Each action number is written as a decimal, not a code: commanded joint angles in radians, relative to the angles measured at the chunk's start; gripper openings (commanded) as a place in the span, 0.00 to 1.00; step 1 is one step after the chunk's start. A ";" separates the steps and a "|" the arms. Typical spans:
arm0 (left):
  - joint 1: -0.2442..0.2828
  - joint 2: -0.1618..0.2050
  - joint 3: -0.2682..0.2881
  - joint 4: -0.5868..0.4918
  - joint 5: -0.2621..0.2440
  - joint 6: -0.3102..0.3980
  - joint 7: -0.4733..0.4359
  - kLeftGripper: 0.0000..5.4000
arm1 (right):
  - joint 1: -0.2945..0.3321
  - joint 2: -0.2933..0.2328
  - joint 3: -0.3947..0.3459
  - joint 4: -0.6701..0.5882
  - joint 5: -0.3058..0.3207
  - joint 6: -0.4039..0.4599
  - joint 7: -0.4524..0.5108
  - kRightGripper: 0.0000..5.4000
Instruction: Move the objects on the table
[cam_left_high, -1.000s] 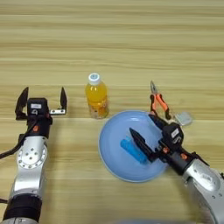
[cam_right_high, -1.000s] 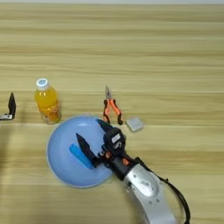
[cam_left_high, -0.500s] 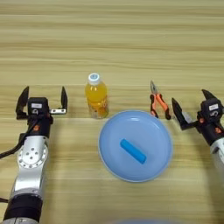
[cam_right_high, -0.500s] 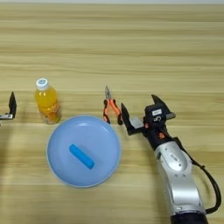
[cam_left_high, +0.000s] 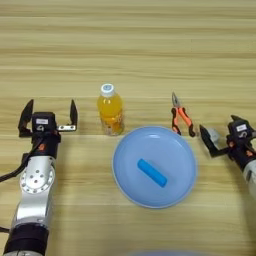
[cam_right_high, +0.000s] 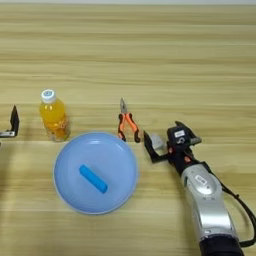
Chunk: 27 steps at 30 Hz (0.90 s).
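The right gripper (cam_right_high: 161, 145) is sitting low over the table (cam_right_high: 150, 60) at the right, just beside the plate (cam_right_high: 70, 195). Its two black fingers are standing apart, and the grey block (cam_right_high: 158, 144) is lying between them; whether the fingers are touching the block cannot be told. The right arm is reaching in from the lower right corner.

The pliers (cam_right_high: 126, 125) are lying just left of and a little beyond that gripper, orange handles toward the robot, tip pointing away, close to the plate's far right rim.

The blue bar (cam_left_high: 151, 172) is lying inside the plate near its middle, slanted. The bottle (cam_left_high: 110, 110) is standing upright just beyond the plate's far left rim, white cap on.

The left gripper (cam_left_high: 48, 116) is resting at the left side of the table, well apart from the bottle and plate, its fingers spread wide and holding nothing. Its arm is running down to the lower left corner.
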 joint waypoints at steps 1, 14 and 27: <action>0.002 -0.001 -0.006 -0.010 0.016 0.014 0.004 1.00 | -0.011 -0.009 0.006 0.010 -0.002 0.029 0.015 1.00; 0.001 -0.001 -0.005 -0.007 0.015 0.013 0.003 1.00 | -0.009 -0.009 0.017 0.025 -0.030 0.072 0.014 1.00; 0.002 -0.001 -0.006 -0.011 0.017 0.014 0.004 1.00 | -0.013 -0.010 0.027 0.041 -0.039 0.121 0.019 1.00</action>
